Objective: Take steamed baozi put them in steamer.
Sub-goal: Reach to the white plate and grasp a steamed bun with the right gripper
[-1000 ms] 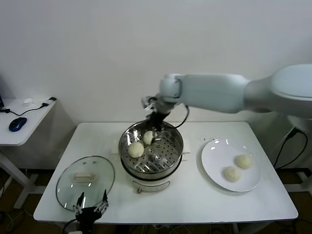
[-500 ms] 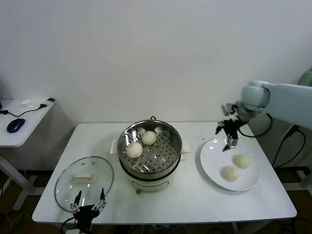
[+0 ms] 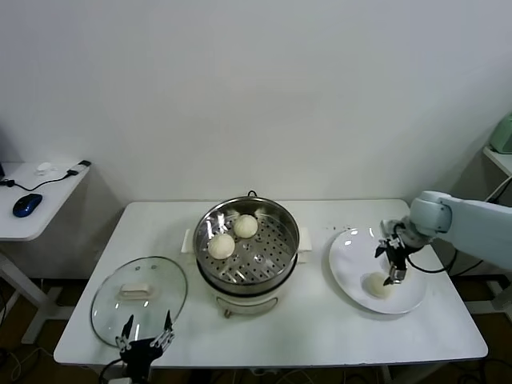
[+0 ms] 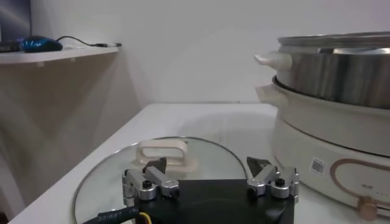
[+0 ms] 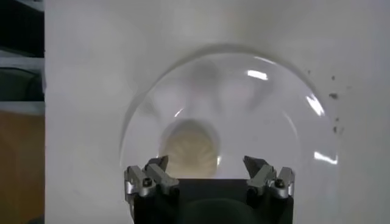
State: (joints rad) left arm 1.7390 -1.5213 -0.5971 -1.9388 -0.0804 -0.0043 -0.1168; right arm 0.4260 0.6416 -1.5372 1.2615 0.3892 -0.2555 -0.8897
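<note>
The right gripper hung spread over a baozi lying just below it on the plate. Off-centre, one finger might have nudged the soft bun away. The steamer stood well apart, holding two.

Right claw open, lowered; left claw open.

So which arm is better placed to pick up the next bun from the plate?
The right. Its gripper hangs open over the plate, just above a bun. The left gripper waits near the glass lid.
</note>
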